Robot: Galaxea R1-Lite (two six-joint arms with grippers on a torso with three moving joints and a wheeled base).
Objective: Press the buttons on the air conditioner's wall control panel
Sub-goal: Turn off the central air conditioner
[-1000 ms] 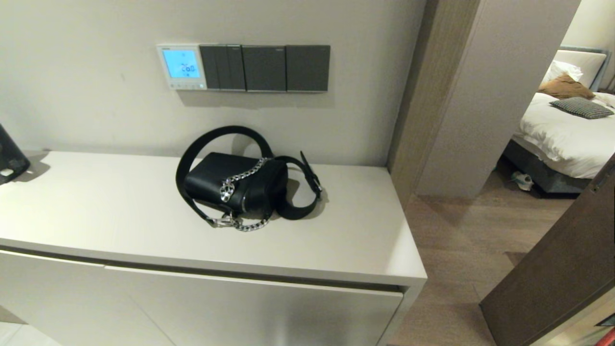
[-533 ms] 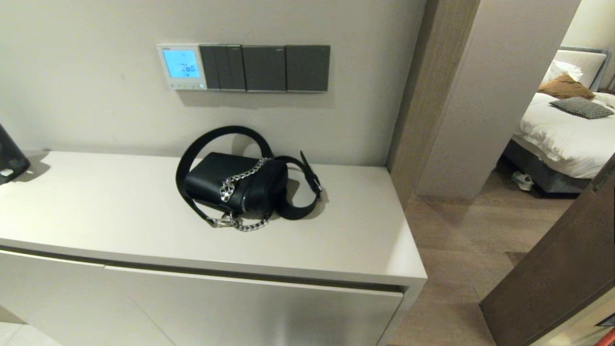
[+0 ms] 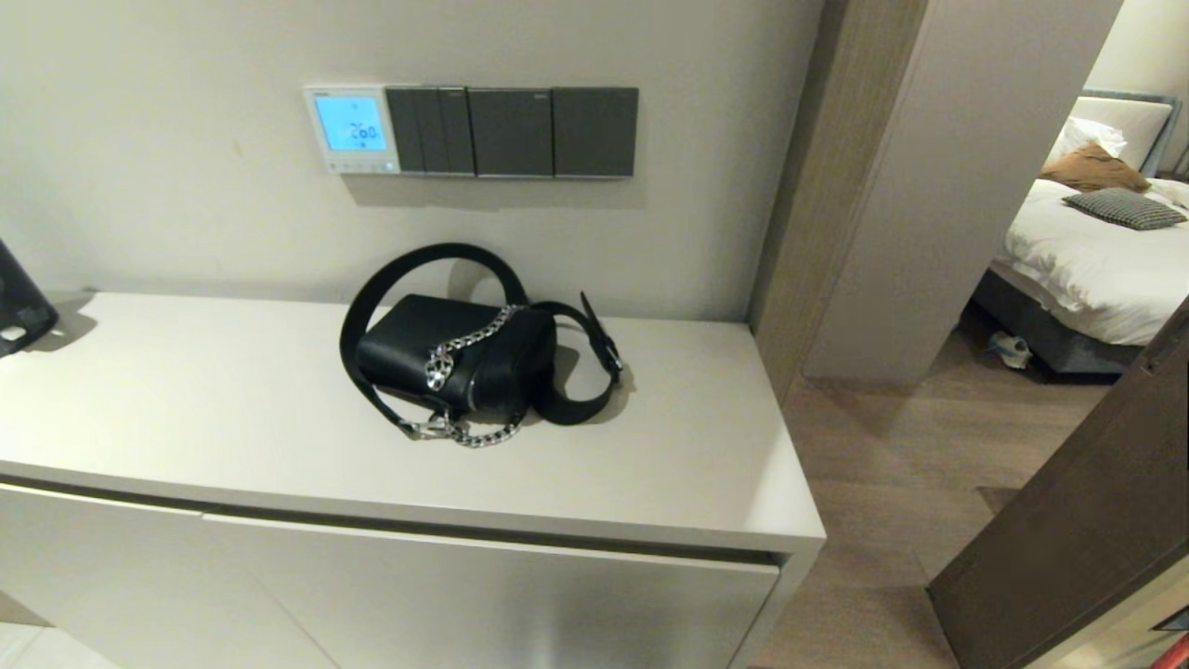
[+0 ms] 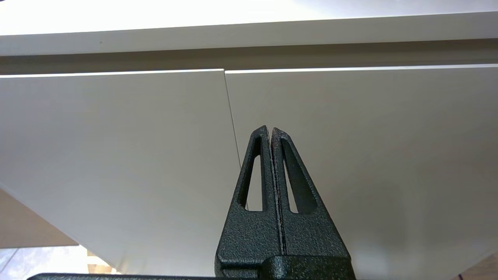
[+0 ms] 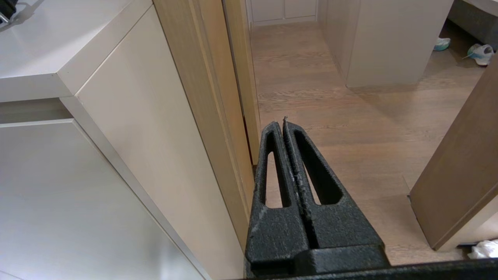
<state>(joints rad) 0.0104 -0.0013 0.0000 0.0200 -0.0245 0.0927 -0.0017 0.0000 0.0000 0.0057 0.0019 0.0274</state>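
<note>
The air conditioner's wall control panel (image 3: 350,129) is a small white thermostat on the wall above the cabinet, its screen glowing blue with digits. The buttons (image 3: 360,166) form a row of tiny white keys along its bottom strip. Neither gripper shows in the head view. My left gripper (image 4: 270,129) is shut and empty, low in front of the cabinet doors. My right gripper (image 5: 281,122) is shut and empty, low beside the cabinet's right end, over the wooden floor.
Three dark grey switch plates (image 3: 512,131) sit right of the thermostat. A black handbag (image 3: 457,358) with strap and chain lies on the white cabinet top (image 3: 232,418) below them. A dark object (image 3: 19,302) stands at far left. A doorway and brown door (image 3: 1087,520) are on the right.
</note>
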